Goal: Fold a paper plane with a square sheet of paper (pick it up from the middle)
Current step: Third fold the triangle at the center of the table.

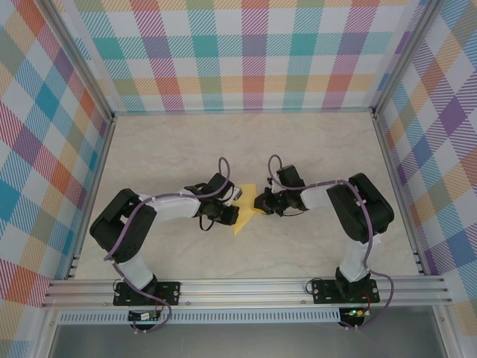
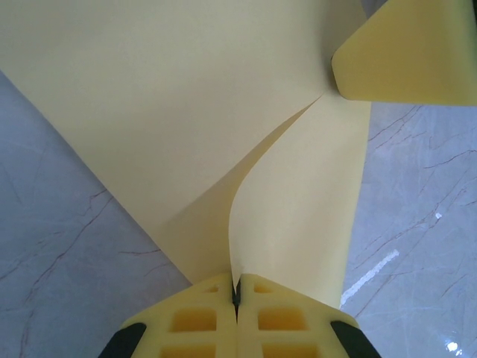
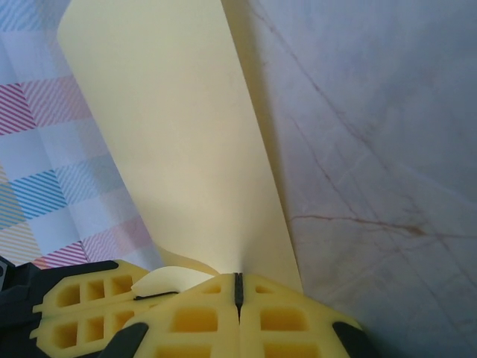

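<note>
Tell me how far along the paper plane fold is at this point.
Done: the yellow sheet is gripped and partly lifted, with one layer already overlapping another in the left wrist view. In hand: the left end effector and right end effector are both shut on it, close together. Left: its outline is not yet narrow and pointed, so further folds and creasing probably remain.

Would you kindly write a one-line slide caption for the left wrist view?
The left gripper pinches the partly folded yellow sheet of paper over the marble-patterned table.
</note>
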Robot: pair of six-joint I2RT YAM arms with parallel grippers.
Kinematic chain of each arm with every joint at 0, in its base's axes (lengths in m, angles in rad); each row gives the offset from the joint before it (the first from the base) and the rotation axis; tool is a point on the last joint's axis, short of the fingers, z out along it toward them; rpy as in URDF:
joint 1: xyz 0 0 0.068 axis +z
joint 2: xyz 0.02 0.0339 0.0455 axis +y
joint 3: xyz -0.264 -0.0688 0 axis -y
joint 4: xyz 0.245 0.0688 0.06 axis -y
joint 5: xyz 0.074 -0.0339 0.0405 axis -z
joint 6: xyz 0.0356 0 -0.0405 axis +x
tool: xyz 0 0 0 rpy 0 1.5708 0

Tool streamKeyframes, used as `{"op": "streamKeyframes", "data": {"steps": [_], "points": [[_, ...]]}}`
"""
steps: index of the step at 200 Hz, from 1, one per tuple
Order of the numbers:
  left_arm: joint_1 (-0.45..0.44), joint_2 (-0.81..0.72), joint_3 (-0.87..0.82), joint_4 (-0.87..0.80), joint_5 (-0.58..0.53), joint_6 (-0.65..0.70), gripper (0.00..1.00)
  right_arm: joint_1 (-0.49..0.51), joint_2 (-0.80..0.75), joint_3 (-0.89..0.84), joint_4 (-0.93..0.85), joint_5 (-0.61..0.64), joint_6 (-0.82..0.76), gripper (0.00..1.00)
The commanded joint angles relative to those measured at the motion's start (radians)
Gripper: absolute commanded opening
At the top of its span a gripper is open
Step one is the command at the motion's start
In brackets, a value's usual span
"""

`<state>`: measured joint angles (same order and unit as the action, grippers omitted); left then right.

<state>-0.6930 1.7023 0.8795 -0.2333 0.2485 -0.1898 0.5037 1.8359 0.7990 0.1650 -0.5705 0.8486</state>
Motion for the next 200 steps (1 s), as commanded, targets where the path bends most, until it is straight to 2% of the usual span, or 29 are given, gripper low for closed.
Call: {"op": "streamKeyframes", "data": {"steps": [1, 32, 126, 182, 200], "points": [[0.0, 0.031, -0.049, -0.099, -0.063, 0.003, 0.0, -0.006, -0.052, 0.029, -0.09, 0.0, -0.03, 0.05], [0.0, 0.023, -0.048, -0.108, -0.071, 0.007, 0.0, -0.024, -0.107, 0.064, -0.112, -0.03, -0.04, 0.05], [0.0, 0.026, -0.031, -0.115, -0.066, 0.009, 0.0, 0.014, -0.011, 0.071, -0.064, -0.11, -0.032, 0.04], [0.0, 0.025, -0.021, -0.119, -0.052, -0.006, 0.0, 0.025, 0.049, 0.076, -0.133, -0.058, -0.066, 0.01], [0.0, 0.007, -0.017, -0.124, -0.057, -0.025, 0.07, 0.029, 0.06, 0.081, -0.175, -0.027, -0.084, 0.0]]}}
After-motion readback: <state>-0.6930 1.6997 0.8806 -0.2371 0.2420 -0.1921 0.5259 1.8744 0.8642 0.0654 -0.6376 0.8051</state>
